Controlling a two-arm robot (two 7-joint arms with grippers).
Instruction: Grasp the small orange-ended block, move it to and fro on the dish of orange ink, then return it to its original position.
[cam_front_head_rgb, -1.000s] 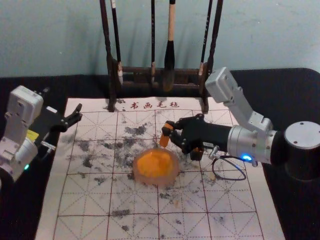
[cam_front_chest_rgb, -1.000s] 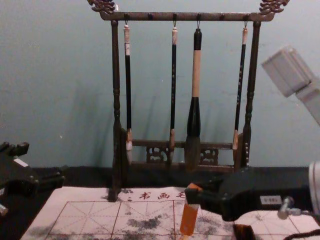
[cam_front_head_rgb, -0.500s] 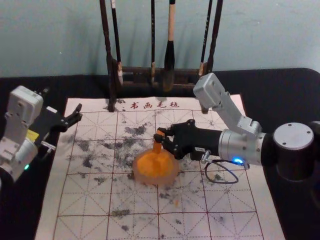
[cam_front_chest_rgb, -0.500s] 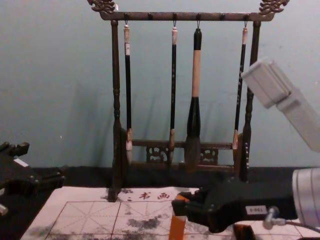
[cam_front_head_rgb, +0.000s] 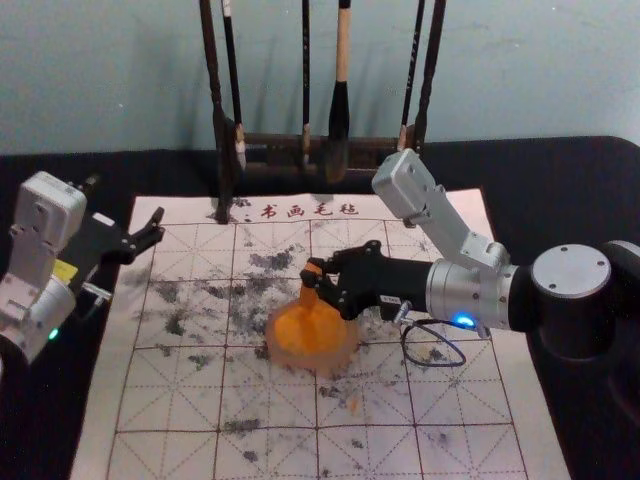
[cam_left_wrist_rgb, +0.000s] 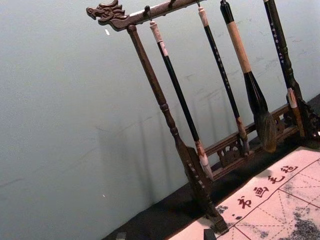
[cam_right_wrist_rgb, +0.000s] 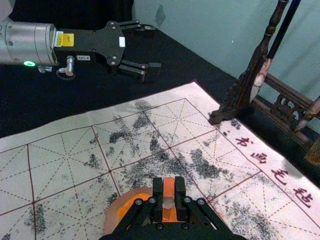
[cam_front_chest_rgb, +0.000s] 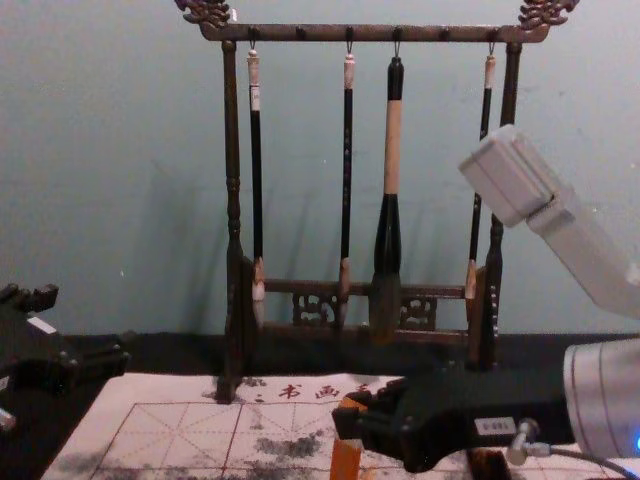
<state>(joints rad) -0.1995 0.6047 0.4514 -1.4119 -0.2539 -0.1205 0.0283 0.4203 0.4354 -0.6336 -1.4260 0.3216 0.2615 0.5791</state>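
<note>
The block (cam_front_head_rgb: 304, 294) and right hand (cam_right_wrist_rgb: 169, 194) have moved leftward, farther over the dish (cam_front_head_rgb: 312, 364), so the inking stroke seems under way, the return yet to come. Orange ink (cam_front_head_rgb: 320, 335) covers the dish's middle; whether the block's lower end touches it, I cannot tell. The hand pinches the block near its top, a little tilted, at the dish's far side. The left hand (cam_right_wrist_rgb: 151, 48) is parked, released, over the left of the bench (cam_front_head_rgb: 560, 165). Beyond the mat (cam_front_head_rgb: 180, 400), brushes hang from a rack (cam_front_chest_rgb: 231, 180).
</note>
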